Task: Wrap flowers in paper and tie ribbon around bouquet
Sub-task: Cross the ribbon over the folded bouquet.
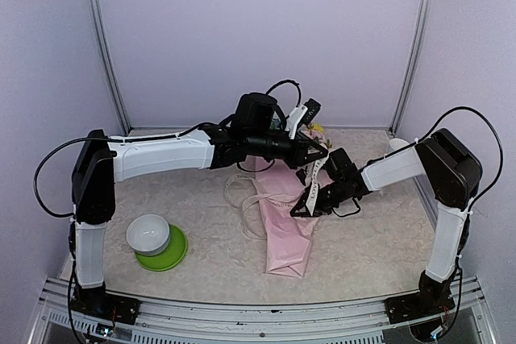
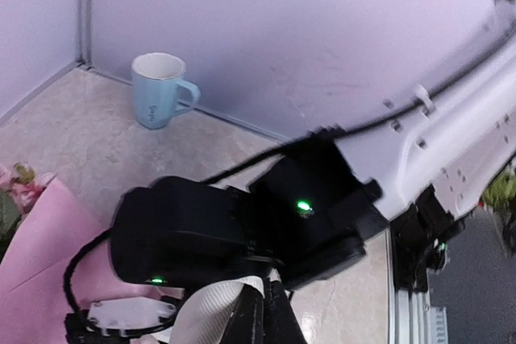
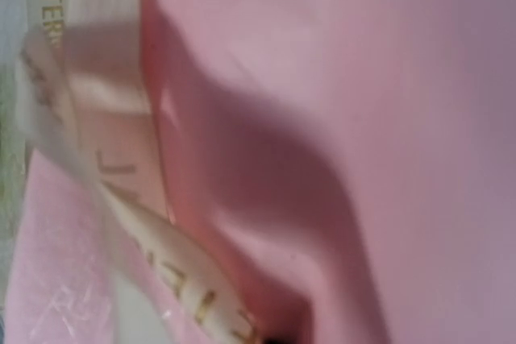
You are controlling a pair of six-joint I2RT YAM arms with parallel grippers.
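Left arm: stretched rightward over the worktop [image 1: 371,239], left pincer [image 1: 321,151] pressed together on the ribbon [image 1: 314,176].
Right arm: reaching leftward, right pincer [image 1: 306,205] pinching the ribbon's lower end.
Ribbon: taut between both.
Bouquet [image 1: 284,227]: lying mid-worktop under the pincers.

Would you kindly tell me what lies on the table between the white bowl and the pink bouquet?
A loose loop of the ribbon lies there, between the bowl and the bouquet; the top external view shows it.
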